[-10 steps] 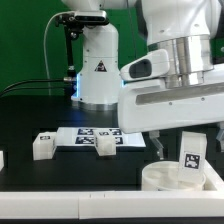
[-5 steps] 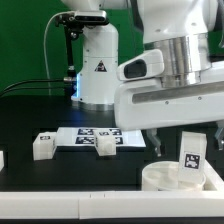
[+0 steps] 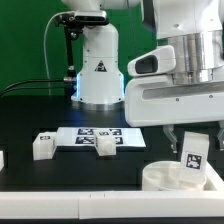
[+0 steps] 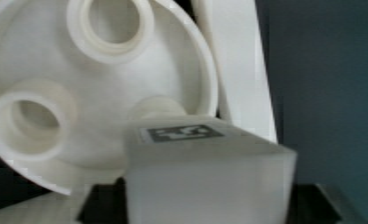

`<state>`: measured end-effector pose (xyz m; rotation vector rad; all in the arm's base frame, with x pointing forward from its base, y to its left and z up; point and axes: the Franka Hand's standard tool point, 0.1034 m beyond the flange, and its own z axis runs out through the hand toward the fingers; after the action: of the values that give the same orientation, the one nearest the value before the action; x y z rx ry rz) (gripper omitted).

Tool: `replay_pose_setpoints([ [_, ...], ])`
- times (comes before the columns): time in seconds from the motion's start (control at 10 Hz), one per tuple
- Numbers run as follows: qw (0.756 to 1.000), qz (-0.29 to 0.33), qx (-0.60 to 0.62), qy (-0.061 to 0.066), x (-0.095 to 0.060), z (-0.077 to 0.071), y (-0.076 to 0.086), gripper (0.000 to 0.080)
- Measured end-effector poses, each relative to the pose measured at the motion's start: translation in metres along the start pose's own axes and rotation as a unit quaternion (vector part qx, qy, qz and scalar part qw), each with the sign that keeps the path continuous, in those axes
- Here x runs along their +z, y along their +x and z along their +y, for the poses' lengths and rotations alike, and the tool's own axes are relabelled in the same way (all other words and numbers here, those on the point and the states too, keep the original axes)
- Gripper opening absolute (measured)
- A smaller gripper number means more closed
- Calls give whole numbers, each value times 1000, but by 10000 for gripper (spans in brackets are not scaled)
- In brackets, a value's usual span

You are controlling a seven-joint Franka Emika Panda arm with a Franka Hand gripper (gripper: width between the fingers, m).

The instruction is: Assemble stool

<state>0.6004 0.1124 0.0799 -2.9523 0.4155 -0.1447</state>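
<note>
- The hand (image 3: 193,142) is hanging directly above the seat (image 3: 158,181). Its fingers (image 3: 170,138) are spreading to either side of one upright leg (image 3: 192,156). In the exterior view a gap is showing between finger and leg, so nothing is being pinched.
- The seat, a round white disc, is lying flat on the black table (image 3: 40,178), at the exterior view's right.
- The upright leg is standing on the seat with one tag facing the exterior camera. Whether its foot is sitting in a socket cannot be told.
- In the wrist view the hand (image 4: 207,208) is looking down on that leg (image 4: 207,180). Two sockets (image 4: 113,30) of the seat (image 4: 163,75) are showing open beside it.
- The arm's wrist housing (image 3: 180,95) is looming above the seat and blocking everything behind it.
- The marker board (image 3: 85,132) is lying well to the exterior view's left of the seat, farther back.
- A second leg (image 3: 105,146) is resting at the board's front edge, nearer the seat.
- A third leg (image 3: 42,146) is lying farther from the seat, beyond the board's far end.
- The robot base (image 3: 98,65) is standing behind and left of the seat.
</note>
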Motion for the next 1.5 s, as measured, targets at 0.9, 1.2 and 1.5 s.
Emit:
replay_pose_setpoints([
  [0.9,946,13,323,9,2,-5,-8,350],
  [1.2,912,8,411,16,3,-5,-9,350],
  [1.5,804,-6,594,26,4,-14,-13,349],
])
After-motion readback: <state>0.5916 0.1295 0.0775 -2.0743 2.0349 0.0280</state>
